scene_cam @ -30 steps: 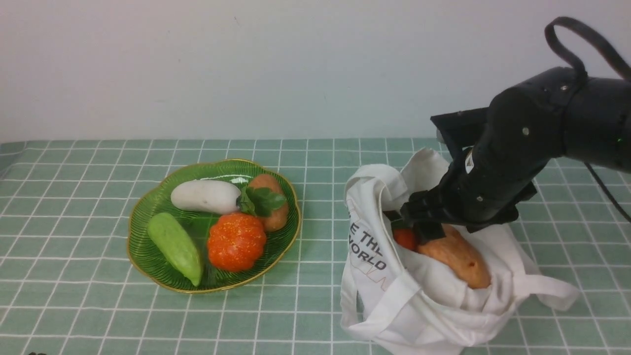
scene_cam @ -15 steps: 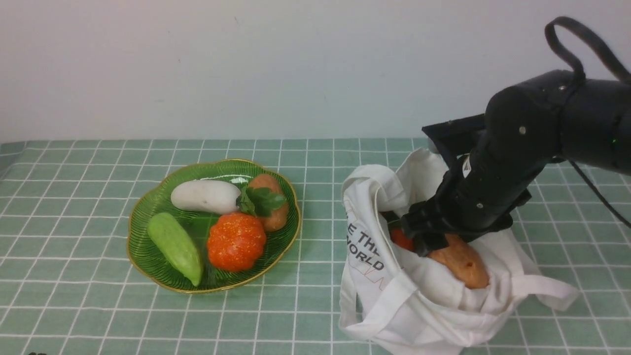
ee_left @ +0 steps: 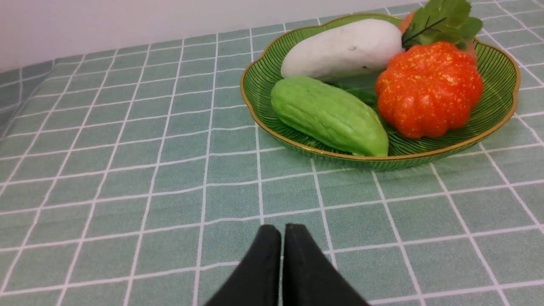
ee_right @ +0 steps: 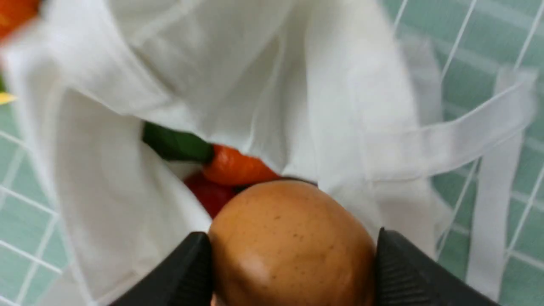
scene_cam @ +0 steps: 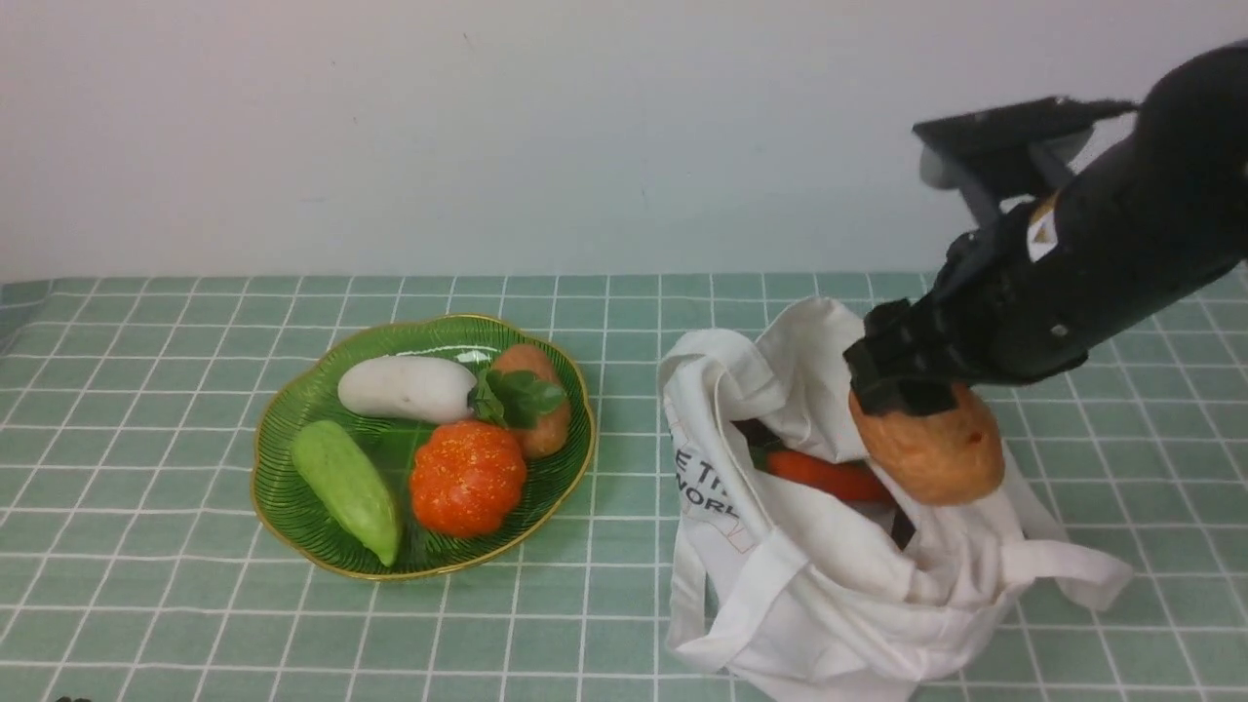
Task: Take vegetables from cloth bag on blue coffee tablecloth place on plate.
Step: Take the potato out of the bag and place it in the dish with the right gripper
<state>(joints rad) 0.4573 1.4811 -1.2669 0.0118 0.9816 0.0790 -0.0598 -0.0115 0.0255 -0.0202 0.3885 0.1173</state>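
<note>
My right gripper [scene_cam: 902, 390] is shut on the tan-orange potato [scene_cam: 931, 450] and holds it just above the mouth of the white cloth bag [scene_cam: 829, 585]. In the right wrist view the potato [ee_right: 291, 246] sits between both fingers. An orange carrot [scene_cam: 824, 475] with a dark green top [ee_right: 176, 144] and a red piece [ee_right: 208, 193] lie inside the bag. The green plate [scene_cam: 292, 409] on the tablecloth [scene_cam: 146, 604] holds a white vegetable [scene_cam: 405, 387], a pale green one [scene_cam: 346, 485], an orange pumpkin [scene_cam: 466, 478] and a leafy one [scene_cam: 531, 395]. My left gripper [ee_left: 281, 233] is shut and empty above the cloth near the plate [ee_left: 493, 68].
A plain white wall [scene_cam: 487, 127] stands behind the table. The bag's strap handles [scene_cam: 1068, 570] trail over the cloth at the right.
My right gripper has risen out of the bag with the potato in it. The bag has shifted slightly and the carrot now shows.
</note>
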